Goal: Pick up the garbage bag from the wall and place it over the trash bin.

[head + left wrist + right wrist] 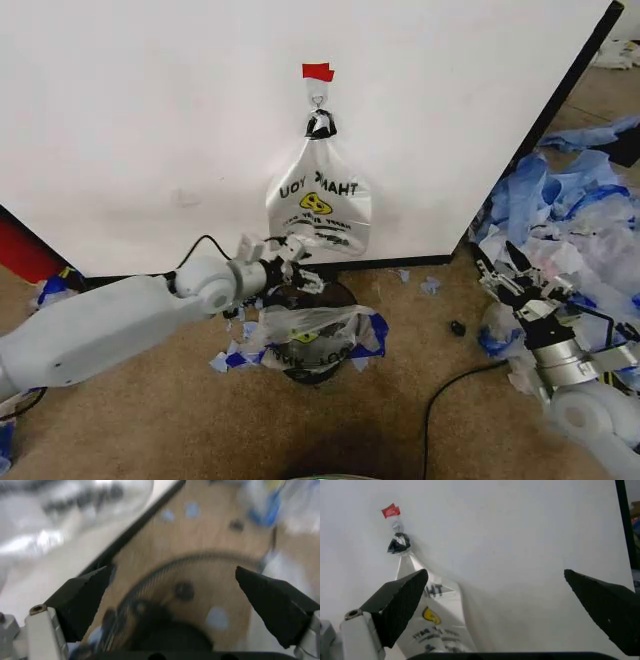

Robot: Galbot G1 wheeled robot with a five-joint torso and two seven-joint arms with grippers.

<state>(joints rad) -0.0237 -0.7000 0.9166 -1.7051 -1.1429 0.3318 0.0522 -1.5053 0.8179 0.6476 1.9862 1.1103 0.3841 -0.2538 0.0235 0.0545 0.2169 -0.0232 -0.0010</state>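
The left arm reaches in from the near left, and the left gripper (296,262) hangs just above the far rim of the trash bin (335,295), close to the foot of the wall (150,120). In the left wrist view its dark fingers (82,592) stand wide apart with nothing between them, and the bin's mesh rim curves across below. The garbage bag (318,338), clear plastic with blue trim, is draped over the near side of the bin, crumpled, with its blue edges spilling to either side on the carpet; the bin's far opening shows uncovered. Straight behind the bin, a second smiley bag (318,205) with a black top hangs on the wall from a small hook (318,99) under a red tape patch (318,72), its lower edge just behind the left gripper. Small blue scraps (430,286) lie along the wall's black base strip. Farther right, the right gripper (500,275) is raised high on the near right, beside a heap of blue-and-white plastic (570,200); its fingers (402,600) are spread wide and hold nothing, pointed toward the wall and the hanging bag.
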